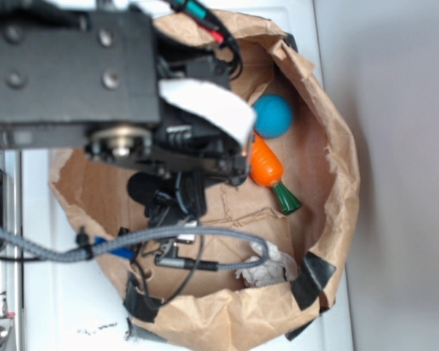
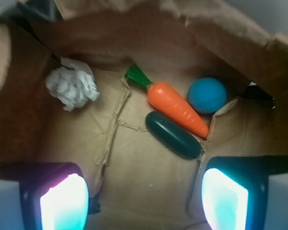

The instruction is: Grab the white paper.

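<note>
Reaching the white paper (image 2: pixel 72 87) well means swinging toward the upper left of the wrist frame before descending, since the gripper (image 2: pixel 144 196) now hangs with its jaws spread wide and empty, its 2 glowing fingertips (image 2: pixel 64 202) filling the bottom corners and the gap between them aimed at bare bag floor. Beyond that gap lies a dark green oblong toy (image 2: pixel 173 134), smooth and glossy, touching an orange carrot (image 2: pixel 177 109) with faint ridges and a green stem; just right of the carrot sits a blue ball (image 2: pixel 207 95), round and lightly dimpled. Well apart from these 3, at the upper left against the wall of the brown paper bag (image 2: pixel 149 28), rests the wad: crumpled, tissue-like, grey in its folds, likely soft enough to compress, so closing fully on its middle seems wise. In the exterior view it shows at lower centre (image 1: pixel 267 268), just inside the bag's torn, creased rim.
</note>
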{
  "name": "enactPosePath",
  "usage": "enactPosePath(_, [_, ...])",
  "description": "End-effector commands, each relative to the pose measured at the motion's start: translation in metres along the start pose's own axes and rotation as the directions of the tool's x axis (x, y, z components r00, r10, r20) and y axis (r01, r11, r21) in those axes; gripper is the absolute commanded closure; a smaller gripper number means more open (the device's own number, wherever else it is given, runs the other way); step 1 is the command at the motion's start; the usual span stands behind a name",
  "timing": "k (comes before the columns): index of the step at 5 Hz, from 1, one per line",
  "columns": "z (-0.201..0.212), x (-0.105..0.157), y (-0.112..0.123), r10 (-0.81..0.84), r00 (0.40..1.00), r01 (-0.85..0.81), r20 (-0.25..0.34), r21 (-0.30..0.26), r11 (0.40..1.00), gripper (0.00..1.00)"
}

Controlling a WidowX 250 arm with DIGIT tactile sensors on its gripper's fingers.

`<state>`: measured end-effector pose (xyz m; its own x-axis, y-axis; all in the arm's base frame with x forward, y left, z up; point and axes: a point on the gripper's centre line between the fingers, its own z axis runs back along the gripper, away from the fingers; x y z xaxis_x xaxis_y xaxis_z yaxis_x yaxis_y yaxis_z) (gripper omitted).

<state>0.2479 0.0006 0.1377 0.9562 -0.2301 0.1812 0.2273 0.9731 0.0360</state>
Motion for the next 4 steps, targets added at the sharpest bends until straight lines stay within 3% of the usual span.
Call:
enactPosePath(1, [-0.048,0.038,0.007,-0.031,0.999,0.032,-0.018,0.060,0.998,0.00])
enactPosePath(2, [-0.070,0.047,-0.001,-0.074,0.997,0.074,0.002,0.091,0.993,0.00])
enactPosePath(4, [-0.042,0.034,-0.011,-0.218,0.968,0.232,0.123,-0.114,0.966,0.00])
